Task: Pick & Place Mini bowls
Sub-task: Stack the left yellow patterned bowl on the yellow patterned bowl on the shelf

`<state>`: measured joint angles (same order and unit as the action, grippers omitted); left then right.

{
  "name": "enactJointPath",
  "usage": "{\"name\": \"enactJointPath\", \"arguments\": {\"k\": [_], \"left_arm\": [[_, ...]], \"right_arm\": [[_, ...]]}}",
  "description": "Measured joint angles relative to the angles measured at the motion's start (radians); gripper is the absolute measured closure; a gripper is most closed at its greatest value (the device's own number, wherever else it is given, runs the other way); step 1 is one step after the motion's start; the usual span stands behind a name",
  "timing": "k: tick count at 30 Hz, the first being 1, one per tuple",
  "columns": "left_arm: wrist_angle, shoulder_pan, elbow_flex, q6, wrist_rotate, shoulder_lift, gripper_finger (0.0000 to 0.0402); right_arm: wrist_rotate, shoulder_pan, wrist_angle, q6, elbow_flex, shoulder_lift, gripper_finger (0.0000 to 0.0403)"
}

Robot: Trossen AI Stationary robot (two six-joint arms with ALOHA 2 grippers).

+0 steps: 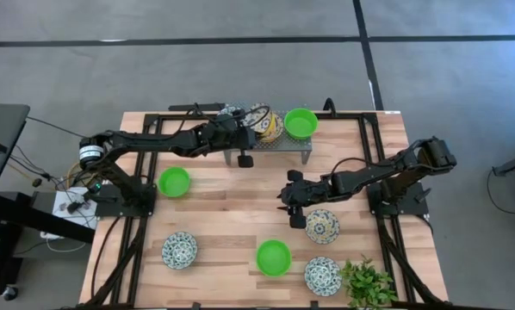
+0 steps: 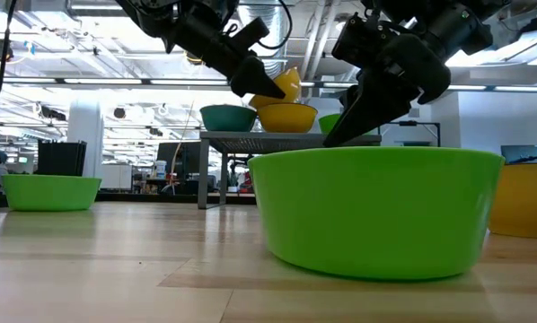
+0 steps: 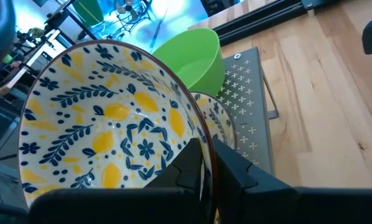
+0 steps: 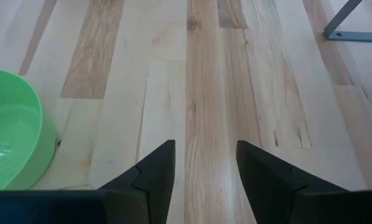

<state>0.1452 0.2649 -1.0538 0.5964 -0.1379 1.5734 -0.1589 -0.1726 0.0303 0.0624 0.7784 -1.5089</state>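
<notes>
A leafy plant (image 1: 367,282) and a metal rack (image 1: 279,145) on the wooden table (image 1: 223,215)

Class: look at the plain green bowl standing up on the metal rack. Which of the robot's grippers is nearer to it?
Left. The left gripper is at the rack, holding a yellow patterned bowl beside the green bowl. The right gripper hangs open over the table, well off the rack.

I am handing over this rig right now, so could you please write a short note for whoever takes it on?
Left claw: shut on the rim of a yellow patterned bowl, held over the metal rack at the table's far edge.
Right claw: open, empty, above bare wood mid-table.
On the rack: a second yellow patterned bowl, one green bowl and one bowl partly hidden by the left arm.
On the table: two green bowls, three patterned bowls.
Left: set the held bowl down, then likely move the table's five.
</notes>
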Motion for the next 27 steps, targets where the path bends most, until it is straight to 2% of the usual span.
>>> {"name": "enactJointPath", "arguments": {"k": [27], "left_arm": [[-0.017, 0.000, 0.000, 0.001, 0.000, 0.000, 0.0377]], "right_arm": [[0.000, 0.000, 0.000, -0.001, 0.000, 0.000, 0.0237]]}}
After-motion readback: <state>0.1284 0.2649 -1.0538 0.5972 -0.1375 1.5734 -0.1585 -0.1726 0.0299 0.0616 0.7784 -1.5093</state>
